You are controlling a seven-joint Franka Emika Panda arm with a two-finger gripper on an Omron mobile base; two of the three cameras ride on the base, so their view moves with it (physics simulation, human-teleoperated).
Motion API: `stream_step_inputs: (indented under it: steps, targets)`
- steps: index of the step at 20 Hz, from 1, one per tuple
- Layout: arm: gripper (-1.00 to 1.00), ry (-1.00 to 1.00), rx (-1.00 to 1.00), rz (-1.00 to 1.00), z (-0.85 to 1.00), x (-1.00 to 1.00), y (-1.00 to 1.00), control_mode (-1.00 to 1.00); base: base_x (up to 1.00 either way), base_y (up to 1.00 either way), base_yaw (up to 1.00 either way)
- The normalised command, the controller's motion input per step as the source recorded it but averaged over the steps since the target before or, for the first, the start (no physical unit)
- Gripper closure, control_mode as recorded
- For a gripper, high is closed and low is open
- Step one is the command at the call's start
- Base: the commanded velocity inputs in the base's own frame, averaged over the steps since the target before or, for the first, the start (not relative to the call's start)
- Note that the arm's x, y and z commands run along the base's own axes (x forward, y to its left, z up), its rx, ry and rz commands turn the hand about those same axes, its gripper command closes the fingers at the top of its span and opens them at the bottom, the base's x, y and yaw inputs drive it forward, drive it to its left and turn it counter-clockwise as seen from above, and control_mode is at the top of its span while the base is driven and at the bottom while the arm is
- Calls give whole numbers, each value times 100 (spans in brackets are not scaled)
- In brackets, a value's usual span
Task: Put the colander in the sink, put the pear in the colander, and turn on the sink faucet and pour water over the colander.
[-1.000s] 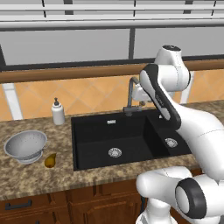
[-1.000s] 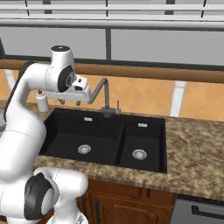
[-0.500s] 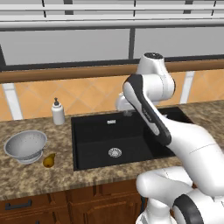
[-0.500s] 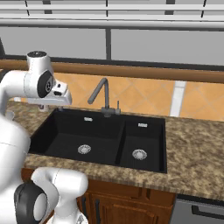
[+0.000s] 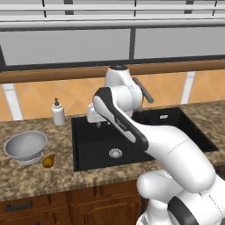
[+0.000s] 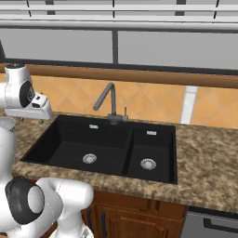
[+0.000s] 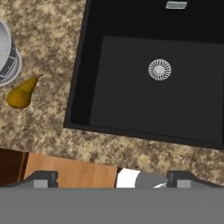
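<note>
My pincer (image 7: 112,177) stands wide open and empty, its two dark fingertips (image 7: 41,178) far apart at the foot of the hand view. It hangs above the left front part of the sink (image 5: 88,154), seen in the left base view as the white hand (image 5: 96,115) over the black rim. Below me lies the wide basin with its round silver drain (image 7: 159,69). Left of the sink, on the speckled stone tabletop (image 5: 26,176), the pear (image 5: 48,161) lies on its side, just beside the colander (image 5: 25,146), which sits upright. Behind them stands the white soap bottle (image 5: 58,113). The sink faucet (image 6: 108,102) rises at the back between the two basins, its spout angled over the wide one.
</note>
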Motion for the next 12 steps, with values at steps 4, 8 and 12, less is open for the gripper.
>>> stream_step_inputs:
  steps: [4,8,12]
  targets:
    - [-100,3,1,0,-30,16,89,-100,0,0,0]
    - [-100,0,4,0,-29,15,80,-100,0,0,0]
    - [-100,0,5,0,-34,17,76,-100,0,0,0]
